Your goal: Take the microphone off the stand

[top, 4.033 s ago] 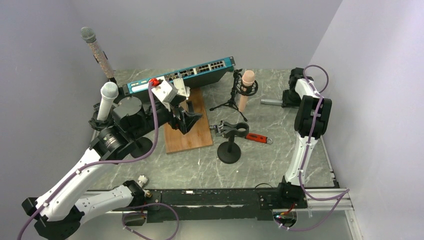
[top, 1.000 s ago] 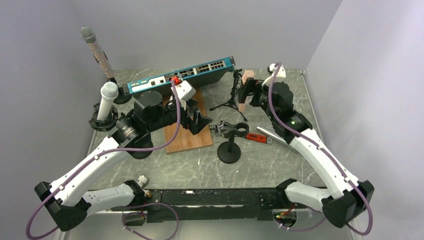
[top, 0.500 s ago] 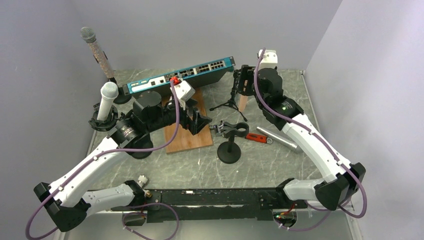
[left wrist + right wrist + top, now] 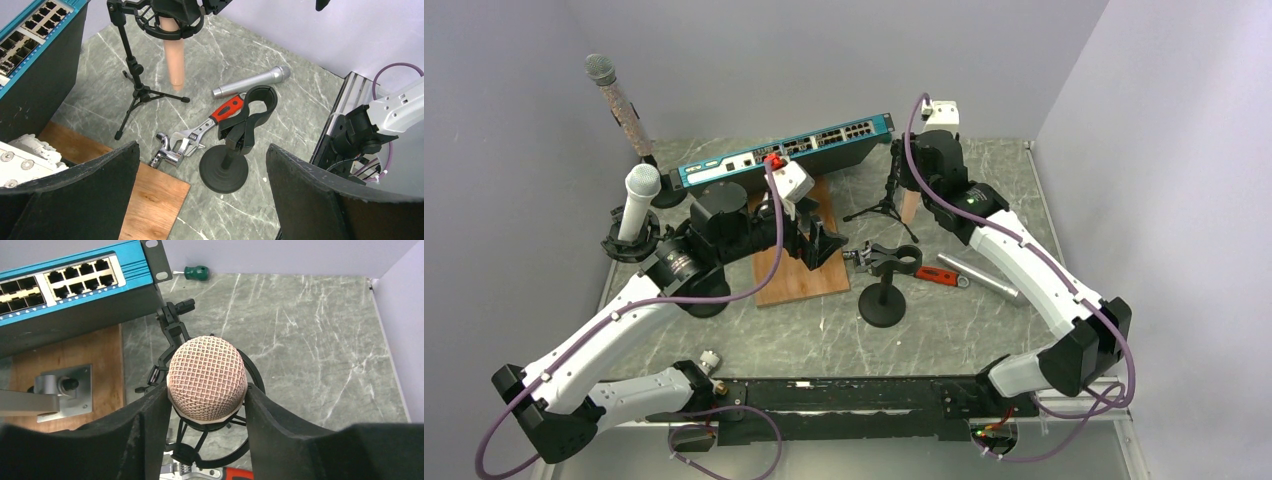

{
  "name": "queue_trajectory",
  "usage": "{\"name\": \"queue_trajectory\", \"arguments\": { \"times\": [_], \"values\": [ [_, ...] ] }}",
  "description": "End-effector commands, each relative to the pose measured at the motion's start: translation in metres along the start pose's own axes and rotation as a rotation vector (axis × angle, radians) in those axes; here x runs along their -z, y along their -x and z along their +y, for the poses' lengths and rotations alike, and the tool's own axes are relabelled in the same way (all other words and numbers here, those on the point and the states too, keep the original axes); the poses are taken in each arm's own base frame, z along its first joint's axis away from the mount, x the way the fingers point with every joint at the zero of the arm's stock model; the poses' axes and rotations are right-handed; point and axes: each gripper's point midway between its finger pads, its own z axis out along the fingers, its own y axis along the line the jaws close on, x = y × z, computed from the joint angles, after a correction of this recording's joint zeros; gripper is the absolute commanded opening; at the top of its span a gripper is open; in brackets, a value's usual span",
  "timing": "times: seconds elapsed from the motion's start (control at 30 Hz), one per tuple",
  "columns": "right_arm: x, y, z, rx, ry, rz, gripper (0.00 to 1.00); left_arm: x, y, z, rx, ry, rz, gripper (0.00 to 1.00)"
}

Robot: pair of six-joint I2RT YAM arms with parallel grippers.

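Jaws on your R gripper (image 4: 206, 392) are clamped on the pink mic (image 4: 206, 367): one finger (image 4: 145, 430) pressed to each side of its mesh head, centre of the R wrist view. The mic's body hangs upright thru the shock-mount ring (image 4: 220, 456) of the tripod stand (image 4: 135, 80), top centre of the L wrist view. L gripper (image 4: 202, 155) jaws are wide apart w/ nothing between, over the wood board (image 4: 794, 280). Far left of the top view, a white mic (image 4: 637, 200) sits in its own ring holder (image 4: 629, 243).

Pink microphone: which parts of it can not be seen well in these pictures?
Top view: the right arm hides the pink microphone's head.
Right wrist view: its own mesh head hides its body; grip unclear.
Left wrist view: the shock mount and frame edge hide its head.
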Motion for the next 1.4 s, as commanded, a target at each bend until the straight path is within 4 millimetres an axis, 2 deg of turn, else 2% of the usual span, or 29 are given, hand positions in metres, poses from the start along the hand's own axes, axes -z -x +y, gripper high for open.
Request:
{"name": "queue_trajectory", "arguments": {
  "times": [0.0, 0.17, 0.3, 0.5, 0.6, 0.7, 0.83, 1.03, 1.13, 1.23, 1.37],
  "values": [
    [0.007, 0.025, -0.004, -0.011, -0.016, -0.065, 0.49, 0.0, 0.013, -0.002, -0.013, -0.015, -0.038, 0.99],
    [0.006, 0.039, -0.001, 0.001, -0.01, -0.076, 0.32, -0.002, 0.012, -0.002, -0.01, -0.018, -0.034, 0.99],
    [0.013, 0.068, 0.001, -0.002, -0.001, -0.114, 0.18, -0.003, 0.012, -0.002, -0.01, -0.017, -0.032, 0.99],
    [0.049, 0.141, -0.002, -0.06, 0.045, -0.256, 0.08, -0.004, 0.01, -0.002, -0.008, -0.019, -0.026, 0.99],
    [0.08, 0.179, -0.02, -0.098, 0.027, -0.376, 0.07, -0.005, 0.009, -0.002, -0.004, -0.023, -0.021, 0.99],
    [0.105, 0.196, -0.041, -0.164, -0.006, -0.495, 0.0, -0.006, 0.008, -0.003, -0.002, -0.024, -0.018, 0.99],
    [0.134, 0.187, -0.076, -0.311, -0.077, -0.64, 0.0, -0.006, 0.008, -0.001, -0.003, -0.016, -0.019, 0.99],
    [0.161, 0.144, -0.129, -0.559, -0.225, -0.743, 0.0, -0.007, 0.007, -0.002, 0.003, -0.02, -0.016, 0.99],
    [0.165, 0.122, -0.151, -0.635, -0.328, -0.739, 0.0, -0.008, 0.007, -0.003, 0.007, -0.029, -0.012, 0.99],
    [0.165, 0.093, -0.174, -0.687, -0.485, -0.705, 0.0, -0.007, 0.007, -0.004, 0.009, -0.032, -0.014, 0.99],
    [0.147, 0.045, -0.195, -0.732, -0.644, -0.641, 0.0, -0.007, 0.007, -0.005, 0.014, -0.037, -0.012, 1.0]
  ]
}}
